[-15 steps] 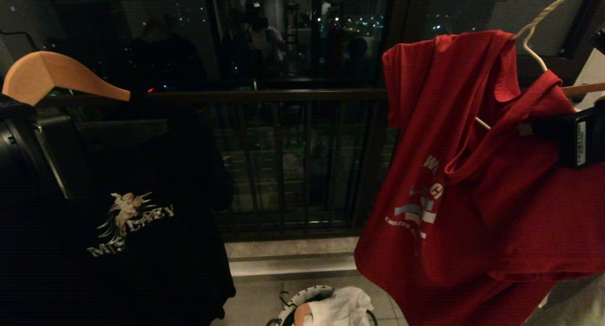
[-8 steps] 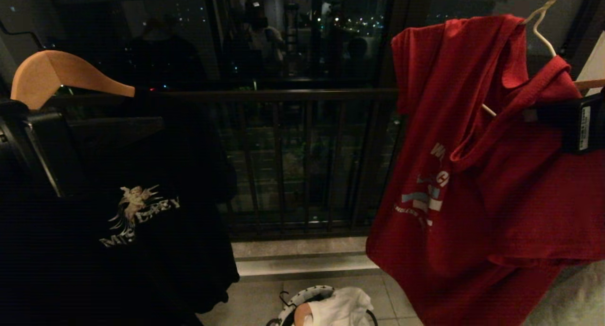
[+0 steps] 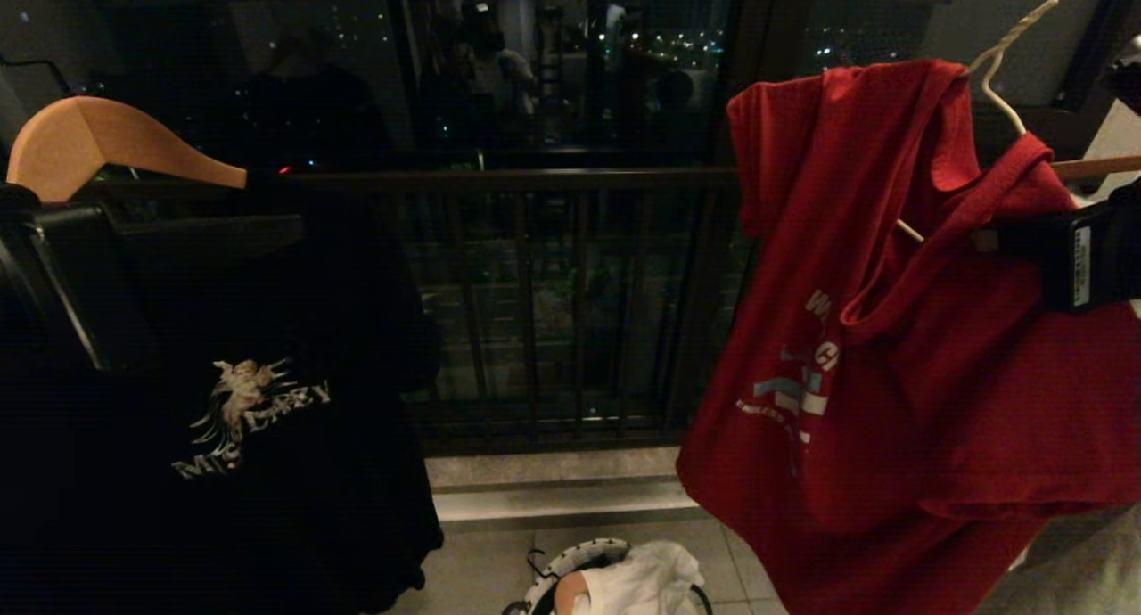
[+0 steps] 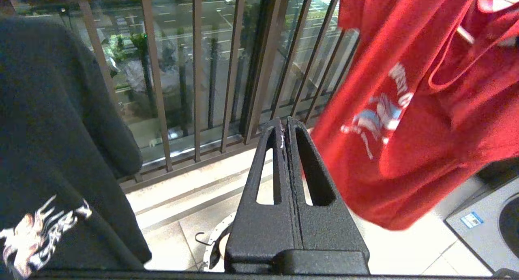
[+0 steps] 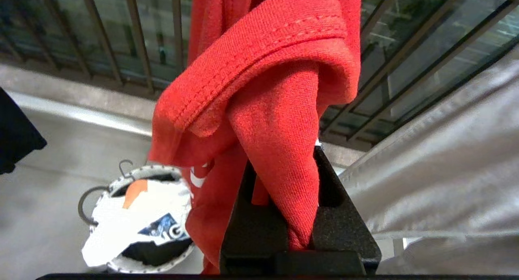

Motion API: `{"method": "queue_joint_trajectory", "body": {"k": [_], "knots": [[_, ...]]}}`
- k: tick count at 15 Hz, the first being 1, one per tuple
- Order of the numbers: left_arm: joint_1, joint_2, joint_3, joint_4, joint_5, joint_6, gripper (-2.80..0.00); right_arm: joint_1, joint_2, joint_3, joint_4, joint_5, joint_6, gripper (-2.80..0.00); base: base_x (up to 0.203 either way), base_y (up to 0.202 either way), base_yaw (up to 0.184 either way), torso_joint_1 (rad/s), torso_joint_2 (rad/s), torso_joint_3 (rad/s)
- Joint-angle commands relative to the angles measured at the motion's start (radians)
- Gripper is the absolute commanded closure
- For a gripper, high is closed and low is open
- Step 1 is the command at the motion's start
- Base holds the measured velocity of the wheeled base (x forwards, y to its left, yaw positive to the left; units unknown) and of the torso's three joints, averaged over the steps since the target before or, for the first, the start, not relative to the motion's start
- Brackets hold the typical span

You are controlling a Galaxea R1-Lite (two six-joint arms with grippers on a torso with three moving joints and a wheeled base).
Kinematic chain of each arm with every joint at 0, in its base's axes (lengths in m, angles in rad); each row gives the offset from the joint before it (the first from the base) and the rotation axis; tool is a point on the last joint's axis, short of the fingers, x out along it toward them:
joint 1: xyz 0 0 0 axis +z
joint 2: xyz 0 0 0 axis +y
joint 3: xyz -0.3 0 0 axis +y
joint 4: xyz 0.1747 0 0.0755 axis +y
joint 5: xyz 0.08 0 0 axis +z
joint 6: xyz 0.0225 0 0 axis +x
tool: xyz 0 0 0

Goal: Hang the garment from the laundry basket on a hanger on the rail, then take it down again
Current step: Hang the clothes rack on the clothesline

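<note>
The garment (image 3: 900,348), a red T-shirt with white lettering, hangs at the right on the hanger (image 3: 998,85), a thin white wire one whose hook runs off the top. The rail is out of view. My right gripper (image 3: 985,239) comes in from the right edge and is shut on a fold of the garment (image 5: 279,121) near the collar; in the right wrist view the red cloth is pinched between the right gripper (image 5: 284,158) fingers. My left gripper (image 4: 285,123) is shut and empty, held level at the left (image 3: 299,227) beside the black T-shirt. The laundry basket (image 3: 570,561) stands on the floor below.
A black T-shirt (image 3: 250,437) with an angel print hangs at the left on a wooden hanger (image 3: 98,143). A white cloth (image 3: 646,579) lies in the basket. A dark balcony railing (image 3: 535,183) runs behind. A washing machine (image 4: 486,223) stands to the right, and pale cloth (image 5: 446,158) hangs beside the garment.
The garment and the black T-shirt swung slightly right and up, then came back. The basket stayed put. My right gripper kept its hold throughout.
</note>
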Motion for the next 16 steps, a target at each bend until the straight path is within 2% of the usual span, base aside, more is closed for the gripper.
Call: {"method": "queue_joint_trajectory", "body": {"k": [1, 11, 12, 16], "knots": [[0.0, -0.001, 0.0, -0.001, -0.001, -0.001, 0.0, 0.0, 0.0, 0.012, 0.0, 0.0, -0.002, 0.0, 0.0, 0.0, 0.0, 0.0, 0.0, 0.0], [0.0, -0.003, 0.0, -0.001, -0.001, -0.001, 0.0, 0.003, 0.04, 0.018, 0.007, 0.001, -0.02, 0.0, 0.0, 0.0, 0.0, 0.0, 0.0, 0.0], [0.0, -0.003, 0.0, -0.001, -0.001, -0.001, 0.0, 0.003, 0.037, 0.018, 0.005, 0.001, -0.02, -2.8, 0.0, 0.0, 0.0, 0.0, 0.0, 0.0], [0.0, -0.001, 0.0, -0.001, -0.001, -0.001, 0.0, 0.003, 0.03, 0.026, 0.005, 0.0, -0.019, -2.8, 0.0, 0.0, 0.0, 0.0, 0.0, 0.0]]}}
